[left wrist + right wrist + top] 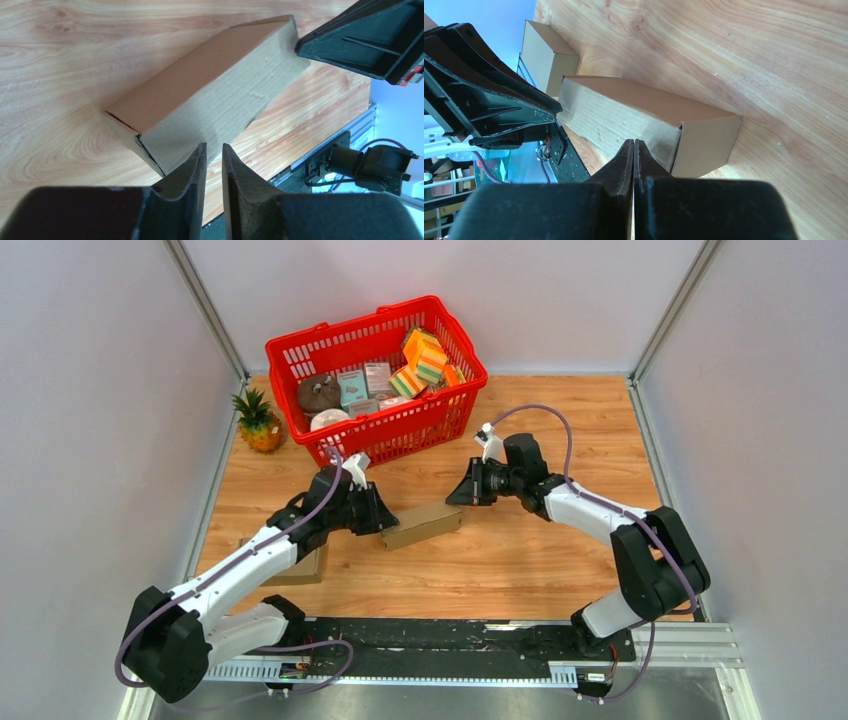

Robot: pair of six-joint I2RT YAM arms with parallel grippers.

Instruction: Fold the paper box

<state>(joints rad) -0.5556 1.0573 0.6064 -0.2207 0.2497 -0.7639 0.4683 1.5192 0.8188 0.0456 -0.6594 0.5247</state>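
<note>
**closed carton on the table between two arms**

the long brown cardboard box lies flat on the wooden table, near the middle, with its end flaps shut. the left gripper is at its left end and the right gripper just off its far right corner.

behind them stands a red plastic mesh basket filled with striped sponges, small packets and a brown round item too small to name. a small toy pineapple sits beside the basket, by the left wall. a second brown cardboard box lies near the table's left side, mostly covered by the left arm in the top view; the right wrist view shows only part of it.

in the left wrist view the fingers stand almost together with a slim gap, nothing in it, tips against the carton's side. the right fingers are pressed shut, empty, near the carton. whether either gripper touches the carton cannot be told.
</note>
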